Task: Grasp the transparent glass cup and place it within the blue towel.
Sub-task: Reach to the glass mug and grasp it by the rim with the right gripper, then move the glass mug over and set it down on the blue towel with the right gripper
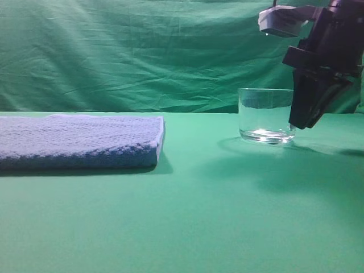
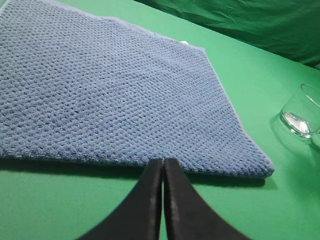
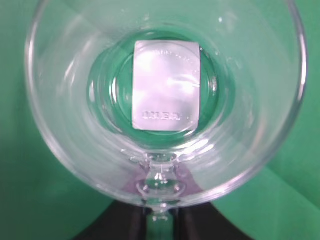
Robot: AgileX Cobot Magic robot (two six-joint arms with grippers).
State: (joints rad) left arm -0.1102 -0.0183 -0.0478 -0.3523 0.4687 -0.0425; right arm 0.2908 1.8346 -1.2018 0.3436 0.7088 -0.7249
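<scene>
On the table's right stands the cup (image 1: 266,115), well apart from the towel (image 1: 79,142); right claw (image 1: 304,114) straddles its handle, grip indeterminate; a thin hold could slip, tipping glass; left claw (image 2: 163,167) closed, empty

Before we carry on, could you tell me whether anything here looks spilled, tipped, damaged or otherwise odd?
Nothing stands out. The transparent glass cup stands upright and looks empty on the green table, with no spill around it. The blue towel lies flat and folded. A pale rectangular label shows at the cup's base.
</scene>
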